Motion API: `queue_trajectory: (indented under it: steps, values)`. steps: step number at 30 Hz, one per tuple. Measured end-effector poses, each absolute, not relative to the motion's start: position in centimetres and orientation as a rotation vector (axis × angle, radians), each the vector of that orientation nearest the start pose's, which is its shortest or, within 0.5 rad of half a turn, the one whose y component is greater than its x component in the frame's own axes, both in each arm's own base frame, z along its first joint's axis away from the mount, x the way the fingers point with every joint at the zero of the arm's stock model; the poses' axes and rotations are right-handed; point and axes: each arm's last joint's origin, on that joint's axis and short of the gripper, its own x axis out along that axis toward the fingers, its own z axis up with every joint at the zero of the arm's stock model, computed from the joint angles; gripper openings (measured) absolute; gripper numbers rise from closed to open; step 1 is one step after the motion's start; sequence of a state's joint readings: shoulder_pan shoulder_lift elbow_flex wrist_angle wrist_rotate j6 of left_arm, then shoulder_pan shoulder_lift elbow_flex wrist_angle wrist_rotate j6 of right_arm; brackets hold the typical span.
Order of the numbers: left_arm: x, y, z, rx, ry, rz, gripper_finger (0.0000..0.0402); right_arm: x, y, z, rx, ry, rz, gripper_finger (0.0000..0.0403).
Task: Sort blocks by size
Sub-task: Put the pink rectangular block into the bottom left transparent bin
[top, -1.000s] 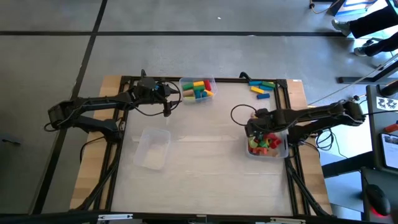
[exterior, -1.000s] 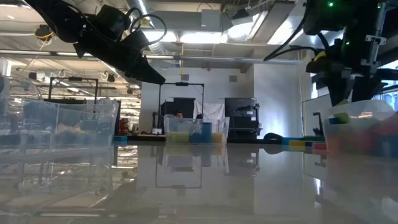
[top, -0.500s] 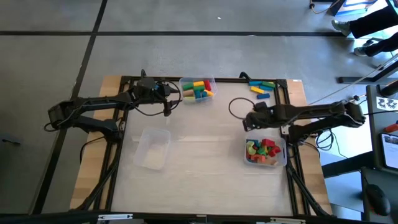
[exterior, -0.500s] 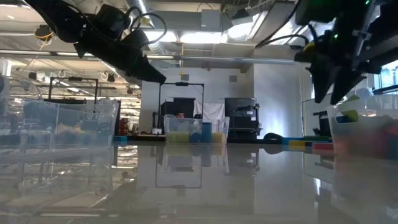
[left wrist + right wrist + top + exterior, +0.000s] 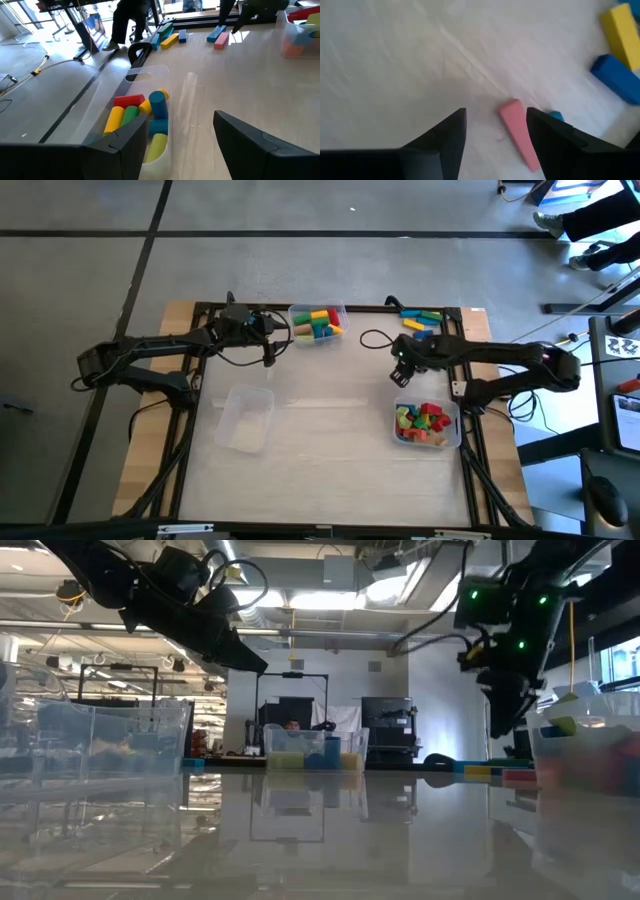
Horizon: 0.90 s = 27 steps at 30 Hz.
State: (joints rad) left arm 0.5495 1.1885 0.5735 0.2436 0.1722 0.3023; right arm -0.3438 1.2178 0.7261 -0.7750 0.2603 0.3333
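A few long blocks [image 5: 421,321] are left loose on the bench [image 5: 330,395] in the upper right of the high view, among them a pink bar [image 5: 519,133] seen just ahead of the right hand [image 5: 495,131] in the right wrist view, with a yellow bar [image 5: 620,29] and a blue bar [image 5: 617,78] lying near it. Chunky pieces are gathered in a clear bin [image 5: 429,424] at the right, cylinders in a second bin [image 5: 317,323] at the top centre, and a third bin [image 5: 244,418] at the lower left seems to hold nothing, though that is hard to tell through the clear plastic. The right hand is held partly open and empty above the bench, just short of the pink bar. For a clean grasp, the fingers should be brought down on either side of the bar's narrow width, near its middle, and closed only once both clear the neighbouring blue bar. The left hand [image 5: 270,335] is parked beside the cylinder bin, open and empty.
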Motion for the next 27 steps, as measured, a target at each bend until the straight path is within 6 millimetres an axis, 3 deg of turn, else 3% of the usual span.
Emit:
queue_trajectory:
  steps: [13, 24, 27]
  values:
    - [21.2, 12.4, 22.2, 0.157, 0.396, 0.319, 0.0218, 18.3, -11.3, 15.7, 0.313, 1.481, -0.577, 0.0209]
    - [21.4, 12.5, 22.7, 0.208, 0.343, 0.324, 0.0218, 18.4, -12.9, 13.8, 0.305, 1.544, -0.497, 0.0208]
    - [21.5, 12.5, 22.9, 0.216, 0.323, 0.325, 0.0218, 18.2, -13.2, 13.7, 0.349, 1.534, -0.463, 0.0191]
